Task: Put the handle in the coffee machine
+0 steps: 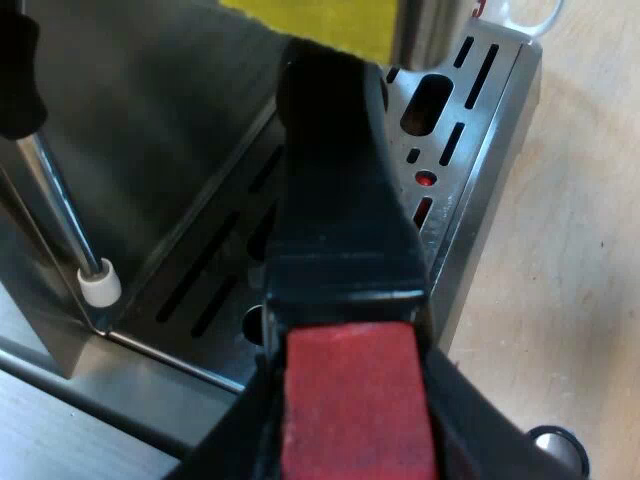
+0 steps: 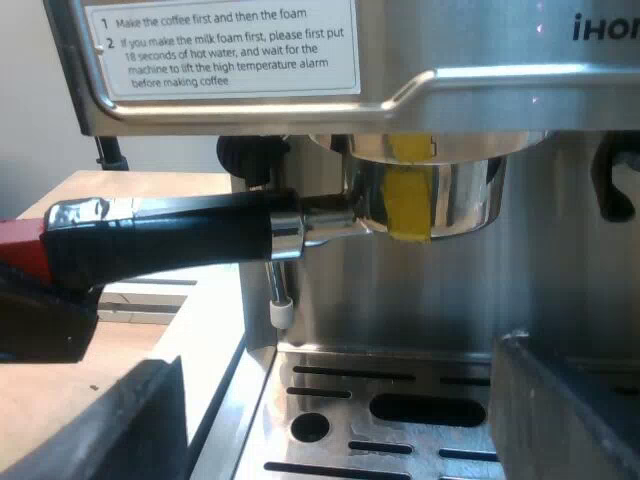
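Observation:
The metal holder [image 2: 430,200], marked with yellow tape, sits up against the brew head at the espresso machine's front [image 2: 480,90]. Its dark handle [image 2: 170,240] sticks out sideways and ends in red [image 2: 18,245]. My left gripper [image 1: 350,440] is shut on that red end [image 1: 350,400], with the black handle [image 1: 340,220] running away from it toward the machine. From the right wrist view my left gripper [image 2: 40,320] shows as a black shape at the red end. My right gripper [image 2: 340,420] hangs open over the drip tray [image 2: 400,400], holding nothing.
The steam wand [image 2: 277,290] with its white tip [image 1: 100,288] hangs beside the holder. The slotted drip tray [image 1: 470,170] lies below the handle. Wooden table [image 1: 570,300] borders the machine. An instruction label [image 2: 225,45] is on the machine's front.

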